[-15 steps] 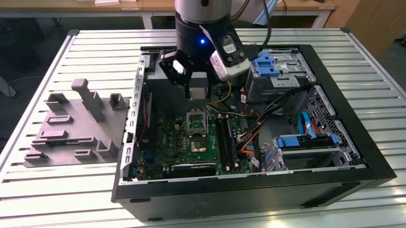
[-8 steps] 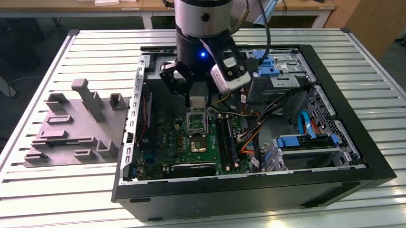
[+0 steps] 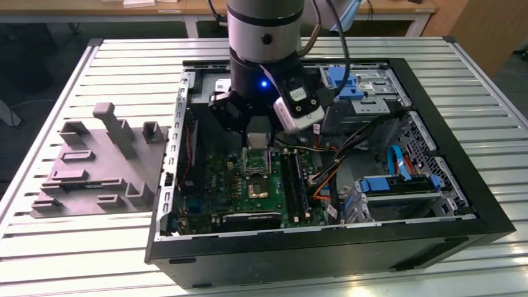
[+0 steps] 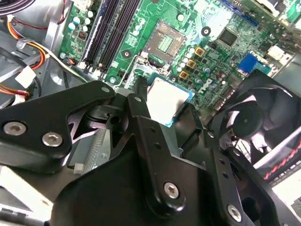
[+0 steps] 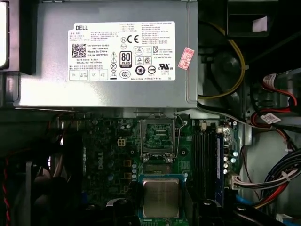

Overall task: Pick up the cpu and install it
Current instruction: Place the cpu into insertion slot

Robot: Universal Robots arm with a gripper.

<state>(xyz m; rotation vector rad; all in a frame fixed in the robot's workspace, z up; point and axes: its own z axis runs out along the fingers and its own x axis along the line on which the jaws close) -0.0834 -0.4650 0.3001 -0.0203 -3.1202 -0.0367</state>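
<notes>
Counts: 1 arm (image 3: 264, 37), 1 gripper (image 5: 161, 211), 1 cpu (image 4: 165, 100), 1 socket (image 4: 163, 43), 1 PC case (image 3: 330, 253), 1 grey tray (image 3: 83, 185), 1 PSU (image 5: 108, 94), 1 fan (image 4: 256, 125). Also 1 dark glossy chip (image 3: 257, 189) on the mobo (image 3: 222, 185), and 2 blue drive brackets (image 3: 396, 184). RAM slots (image 5: 207, 157): one bank, exact no. can't tell.

Claw: fingers (image 4: 141, 113) pinch the cpu by two opposite edges, pale metal top facing both wrist views. Cpu is held off the mobo, near the socket and not seated in it. Height above the board can't be told. In the first wrist view the socket lies btwn cpu and PSU.

Edges/room:
- Case walls ring the mobo on all sides. The arm comes in through the open face.
- PSU wall is just beside the socket on one side, and the RAM slots run along another.
- Fan sits near the gripper linkage in the second wrist view.
- Cable bundles (image 3: 347, 154) crowd the case toward the exterior view's right of the board.

Containers:
- Case holds the mobo, PSU, fan, cables and drive brackets.
- Socket frame stands open w/ the contact field showing.
- Tray lies on the slatted table (image 3: 123, 247), just beside the case on the exterior view's left. It carries moulded blocks.
</notes>
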